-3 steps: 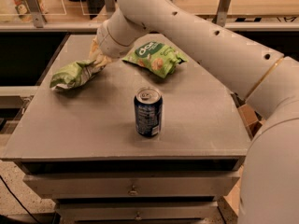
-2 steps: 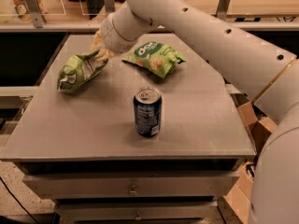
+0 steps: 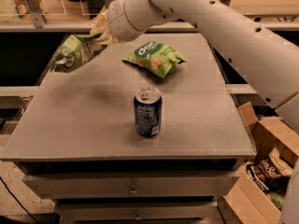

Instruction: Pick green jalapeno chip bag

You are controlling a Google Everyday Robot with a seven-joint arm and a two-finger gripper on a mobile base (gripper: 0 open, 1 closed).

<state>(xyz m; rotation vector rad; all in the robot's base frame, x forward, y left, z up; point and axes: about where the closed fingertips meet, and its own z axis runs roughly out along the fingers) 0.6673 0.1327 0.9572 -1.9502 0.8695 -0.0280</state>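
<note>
The green jalapeno chip bag [image 3: 72,52] is a long light-green bag with white lettering. It hangs in the air over the table's far left corner, one end pinched. My gripper [image 3: 99,31] is at the upper left, at the end of the big white arm, shut on the bag's upper right end. The bag droops down and to the left from the fingers, clear of the tabletop.
A shorter green chip bag with a round logo [image 3: 154,57] lies at the back middle of the grey table [image 3: 84,125]. A blue soda can [image 3: 148,112] stands upright near the centre front. A cardboard box with snack bags [image 3: 266,171] sits on the floor at the right.
The gripper has lifted the long green bag off the table's far left; the bag now hangs in the air instead of lying on the surface.
</note>
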